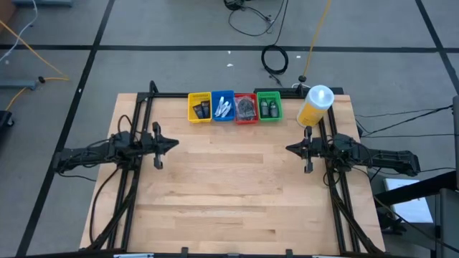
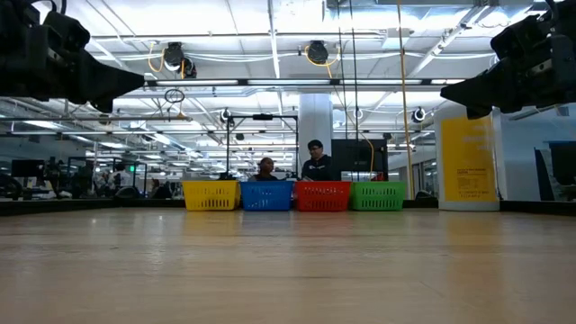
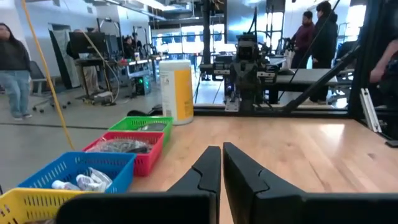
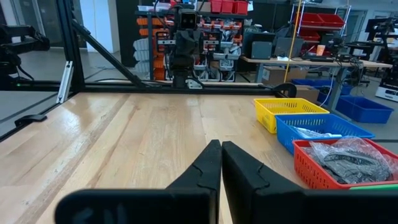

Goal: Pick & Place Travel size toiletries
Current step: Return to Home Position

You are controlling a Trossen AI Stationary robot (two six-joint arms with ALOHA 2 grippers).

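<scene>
The toiletries lie sorted in a row of four small trays at the table's far edge: dark oblong items in the yellow tray [image 1: 199,107], silvery packets [image 1: 223,108] in the blue one, a clear-wrapped grey heap [image 4: 350,160] in the red one, dark bottles [image 1: 268,108] in the green one. My left gripper [image 1: 176,144] hovers over the table's left side, shut and empty. My right gripper [image 1: 288,149] hovers over the right side, shut and empty. Both point toward the table's middle.
A big yellow bottle with a white cap [image 1: 315,104] stands right of the green tray [image 1: 269,94] at the far right corner. Bare wooden tabletop [image 1: 233,179] stretches between the two arms and toward the near edge. People stand in the room behind the table.
</scene>
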